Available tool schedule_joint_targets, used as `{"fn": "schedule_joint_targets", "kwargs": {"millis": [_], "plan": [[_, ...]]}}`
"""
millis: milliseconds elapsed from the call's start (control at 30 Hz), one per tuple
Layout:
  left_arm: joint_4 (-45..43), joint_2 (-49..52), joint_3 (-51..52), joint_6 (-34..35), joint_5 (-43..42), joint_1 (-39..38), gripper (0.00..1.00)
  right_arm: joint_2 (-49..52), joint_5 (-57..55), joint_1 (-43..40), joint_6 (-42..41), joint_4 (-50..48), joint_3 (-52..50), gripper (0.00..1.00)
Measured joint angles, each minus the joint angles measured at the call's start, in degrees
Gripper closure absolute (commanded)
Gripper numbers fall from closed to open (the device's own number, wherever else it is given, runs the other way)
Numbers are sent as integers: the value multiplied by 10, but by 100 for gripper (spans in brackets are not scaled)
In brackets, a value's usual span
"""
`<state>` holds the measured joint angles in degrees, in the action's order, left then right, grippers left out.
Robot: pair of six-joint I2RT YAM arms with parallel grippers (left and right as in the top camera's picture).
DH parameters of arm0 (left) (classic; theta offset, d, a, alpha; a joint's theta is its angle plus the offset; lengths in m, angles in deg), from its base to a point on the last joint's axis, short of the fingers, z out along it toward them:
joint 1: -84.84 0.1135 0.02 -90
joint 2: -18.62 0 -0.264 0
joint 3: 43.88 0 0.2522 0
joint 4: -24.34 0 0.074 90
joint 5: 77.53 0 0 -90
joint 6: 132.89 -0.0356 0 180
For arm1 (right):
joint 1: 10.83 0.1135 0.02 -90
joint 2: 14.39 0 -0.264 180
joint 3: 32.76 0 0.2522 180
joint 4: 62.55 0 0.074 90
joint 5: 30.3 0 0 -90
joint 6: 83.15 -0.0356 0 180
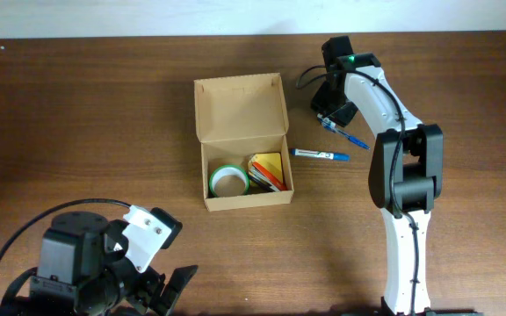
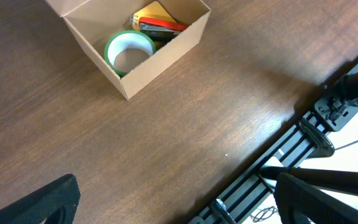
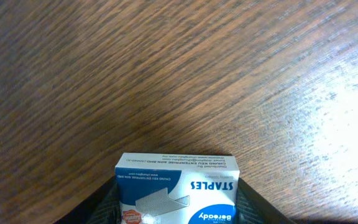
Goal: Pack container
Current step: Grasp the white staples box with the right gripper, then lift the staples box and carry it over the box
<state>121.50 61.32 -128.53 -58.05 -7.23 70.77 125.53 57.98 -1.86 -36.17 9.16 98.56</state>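
I am pinching a box of staples (image 3: 176,186) in my right pincer (image 1: 327,118), holding it beside the open cardboard container (image 1: 240,105) for packing; my left pincer (image 2: 176,180) is idling, spread.

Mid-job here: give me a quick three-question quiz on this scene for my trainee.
1. True or false: the container has its lid shut.
2. What is gripped by the right hand? A) a pen B) a staples box C) scissors
3. Fill in: the green tape roll lies inside the ____.
Key: 1 false; 2 B; 3 container.
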Motion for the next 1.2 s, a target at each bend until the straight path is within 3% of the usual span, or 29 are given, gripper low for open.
{"fn": "schedule_joint_targets", "kwargs": {"millis": [333,833,967,1200], "plan": [[0,0,0,0,0,0,1,0,0,0,64,102,68,50],[0,0,0,0,0,0,0,0,16,33,173,380,472,50],[0,0,0,0,0,0,0,-3,28,82,189,390,535,50],[0,0,0,0,0,0,0,-6,47,134,206,390,541,50]]}}
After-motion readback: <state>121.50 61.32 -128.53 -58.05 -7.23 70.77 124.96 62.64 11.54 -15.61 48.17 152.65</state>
